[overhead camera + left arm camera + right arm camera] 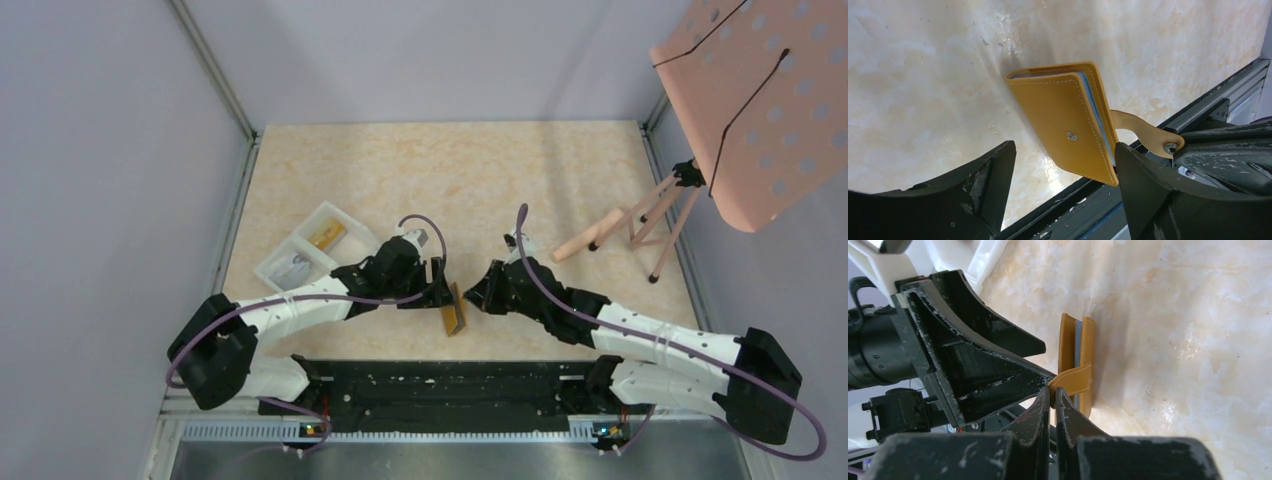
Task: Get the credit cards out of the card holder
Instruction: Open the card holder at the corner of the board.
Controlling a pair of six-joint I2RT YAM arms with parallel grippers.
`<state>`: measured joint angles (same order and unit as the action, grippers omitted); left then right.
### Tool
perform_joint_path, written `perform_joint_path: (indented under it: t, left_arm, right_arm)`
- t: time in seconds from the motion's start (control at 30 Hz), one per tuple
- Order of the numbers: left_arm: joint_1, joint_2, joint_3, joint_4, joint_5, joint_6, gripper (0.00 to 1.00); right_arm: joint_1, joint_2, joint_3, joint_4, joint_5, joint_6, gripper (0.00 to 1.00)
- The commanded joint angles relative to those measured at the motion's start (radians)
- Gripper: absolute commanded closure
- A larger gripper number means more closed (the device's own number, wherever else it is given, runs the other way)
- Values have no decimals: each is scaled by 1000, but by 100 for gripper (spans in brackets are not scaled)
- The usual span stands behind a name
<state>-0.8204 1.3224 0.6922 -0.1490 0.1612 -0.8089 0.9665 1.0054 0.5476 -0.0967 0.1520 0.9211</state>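
My right gripper (1052,390) is pinched together on the snap tab (1075,380) of the card holder (1068,125), which stands on edge on the surface (923,75) between the two arms. The edge of a light blue card (1095,112) shows between its covers. My left gripper (1063,150) is spread apart astride the body, and I'd close it square and low there so the right can let go of the open tab without tipping it.

arms (300,303): white links, black joints | cables (521,225): purple | jaws: black, scuffed
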Motion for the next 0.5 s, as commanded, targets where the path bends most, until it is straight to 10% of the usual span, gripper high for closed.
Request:
perform_joint_path:
  t: [0.0, 0.47]
  left_arm:
    - [-5, 7, 34, 40, -3, 20, 23]
    - [-5, 22, 30, 31, -2, 20, 43]
  right_arm:
    - [11, -42, 1, 41, 7, 10, 100]
    - [11, -33, -9, 47, -1, 8, 100]
